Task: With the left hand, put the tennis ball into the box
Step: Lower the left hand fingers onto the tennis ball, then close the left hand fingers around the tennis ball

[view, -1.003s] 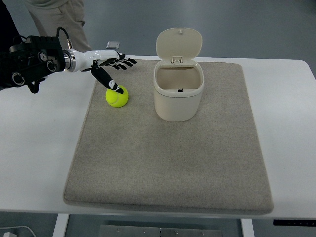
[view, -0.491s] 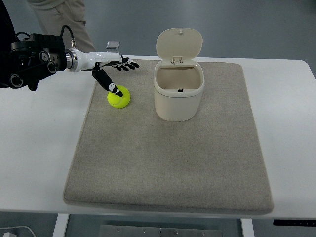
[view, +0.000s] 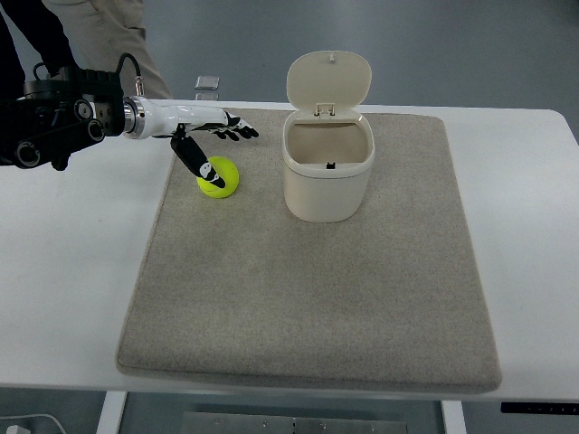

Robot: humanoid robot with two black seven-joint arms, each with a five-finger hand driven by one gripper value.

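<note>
A yellow-green tennis ball (view: 220, 176) lies on the grey mat (view: 308, 298), left of the box. The cream box (view: 327, 167) stands upright with its lid (view: 328, 80) flipped back and its inside bare. My left hand (view: 210, 140) reaches in from the left edge and hovers over the ball. Its fingers (view: 237, 129) stretch out flat past the far side of the ball, while the thumb (view: 194, 155) points down and touches the ball's left top. The hand is open and holds nothing. The right arm is out of view.
The mat covers most of a white table (view: 72, 271). A small grey object (view: 208, 83) lies at the table's far edge. A person's legs (view: 109, 36) stand behind the table at the upper left.
My left hand has slid right, its fingers now reaching farther over the ball toward the box. The ball has shifted slightly to the right.
</note>
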